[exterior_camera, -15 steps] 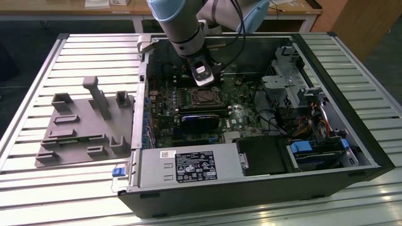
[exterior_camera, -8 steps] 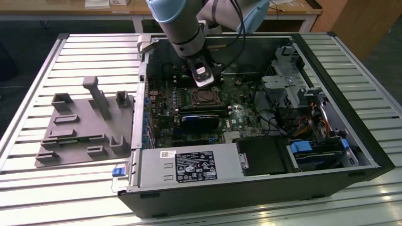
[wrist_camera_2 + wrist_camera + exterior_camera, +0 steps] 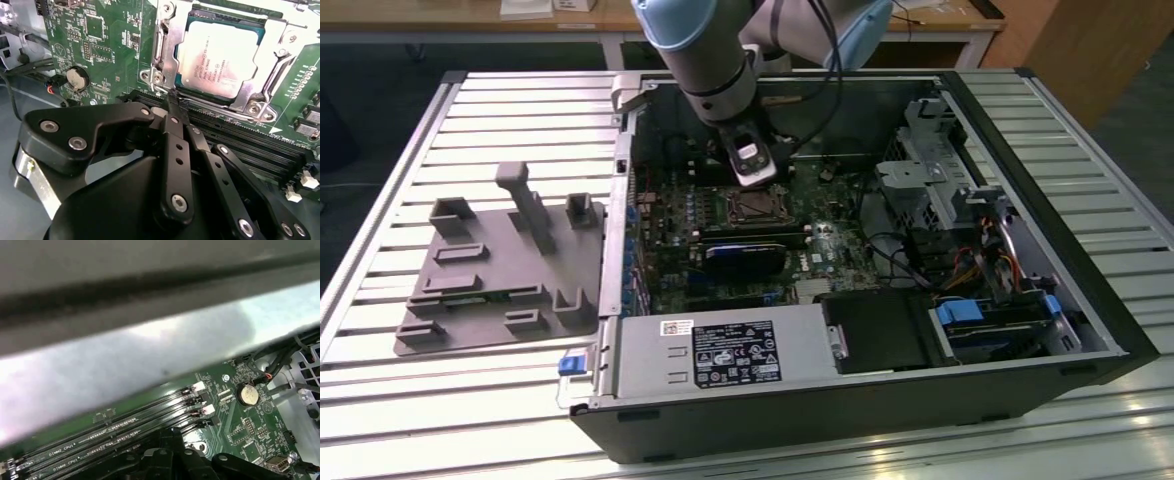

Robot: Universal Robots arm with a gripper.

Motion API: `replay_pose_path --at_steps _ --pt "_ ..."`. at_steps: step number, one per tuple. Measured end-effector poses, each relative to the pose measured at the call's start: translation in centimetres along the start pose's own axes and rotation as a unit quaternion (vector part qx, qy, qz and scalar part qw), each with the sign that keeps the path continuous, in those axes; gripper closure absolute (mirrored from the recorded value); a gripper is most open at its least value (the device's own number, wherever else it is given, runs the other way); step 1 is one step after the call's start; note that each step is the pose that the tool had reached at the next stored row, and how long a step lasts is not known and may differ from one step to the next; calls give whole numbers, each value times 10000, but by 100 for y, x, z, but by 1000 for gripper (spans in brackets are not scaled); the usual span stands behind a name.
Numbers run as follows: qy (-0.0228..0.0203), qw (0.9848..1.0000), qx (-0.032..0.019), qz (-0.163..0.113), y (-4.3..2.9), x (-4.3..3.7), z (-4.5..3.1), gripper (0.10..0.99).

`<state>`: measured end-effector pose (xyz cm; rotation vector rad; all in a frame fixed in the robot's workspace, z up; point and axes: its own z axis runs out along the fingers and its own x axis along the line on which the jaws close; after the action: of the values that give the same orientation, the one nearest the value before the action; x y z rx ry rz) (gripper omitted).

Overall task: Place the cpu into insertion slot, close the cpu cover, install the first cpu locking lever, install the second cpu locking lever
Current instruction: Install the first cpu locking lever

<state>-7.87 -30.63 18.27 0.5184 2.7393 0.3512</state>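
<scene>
Black, clenching on nothing, poising the gripper (image 3: 175,100) at the edge of the cover (image 3: 270,55) over the cpu (image 3: 220,55); likely best pushing down slowly, squarely.

1. We see the cpu (image 3: 220,60), a flat square chip with a dull silver-grey top, seated level in the insertion slot (image 3: 734,207).
2. We see the cpu cover (image 3: 250,97), a thin silver frame, lying down around the chip, whose top shows through its square window.
</scene>
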Motion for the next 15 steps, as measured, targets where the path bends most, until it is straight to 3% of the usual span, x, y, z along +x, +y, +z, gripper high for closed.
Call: replay_pose_path --at_steps 10,15 --pt "5 10000 -13 5 -39 -45 -4 984" --pt "23 10000 -67 27 -38 -52 -23 984"
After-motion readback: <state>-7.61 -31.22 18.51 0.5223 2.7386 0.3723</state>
